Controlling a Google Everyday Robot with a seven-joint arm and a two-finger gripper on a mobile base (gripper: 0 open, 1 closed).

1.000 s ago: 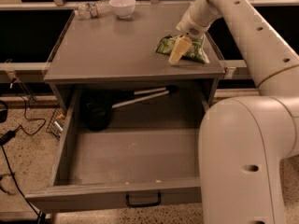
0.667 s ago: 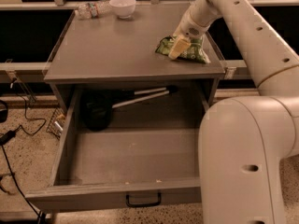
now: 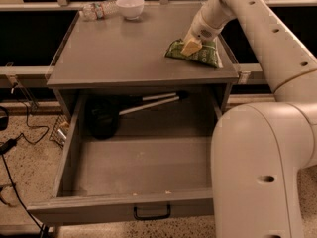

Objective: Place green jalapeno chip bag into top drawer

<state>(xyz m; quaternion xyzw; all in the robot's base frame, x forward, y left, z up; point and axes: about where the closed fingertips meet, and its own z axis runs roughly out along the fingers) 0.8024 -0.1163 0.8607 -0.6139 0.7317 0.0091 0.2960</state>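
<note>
Touching green jalapeno chip bag [image 3: 197, 53] on tabletop [image 3: 124, 53], claw [image 3: 192, 46] barely moved; grip unclear.

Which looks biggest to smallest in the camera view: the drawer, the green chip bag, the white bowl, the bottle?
1. top drawer, by far.
2. green jalapeno chip bag, with the gripper on its left part.
3. white bowl and clear bottle: about alike, both farther back, so unranked.

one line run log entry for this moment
end effector: down on green jalapeno chip bag | bag: on countertop | top drawer: open, bag not inside
</note>
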